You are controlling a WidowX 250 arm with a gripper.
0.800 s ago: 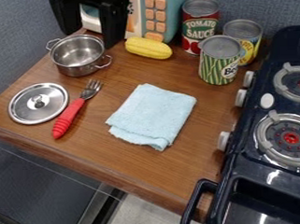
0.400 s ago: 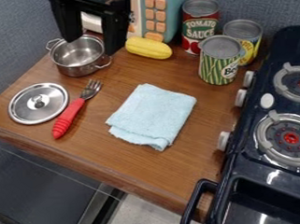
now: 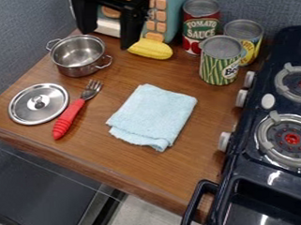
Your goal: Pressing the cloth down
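Observation:
The black gripper [image 3: 106,37] hangs at the upper left of the view, above the back of the counter, with its two fingers wide apart and nothing between them. One finger is near the corn, the other behind the pot. A light blue cloth [image 3: 153,115] lies folded at the middle of the wooden counter, its lower edge showing uneven layers. The gripper is up and to the left of the cloth, well apart from it.
A metal pot [image 3: 79,55], yellow corn [image 3: 151,48] and several cans [image 3: 221,64] stand or lie behind the cloth. Left are a lid [image 3: 38,104] and a red-handled fork [image 3: 69,118]. A dark stove [image 3: 275,174] borders the right, a toy microwave [image 3: 168,15] the back.
The gripper has moved to the right across the back of the counter, from above the pot toward the corn. The cloth has stayed in place.

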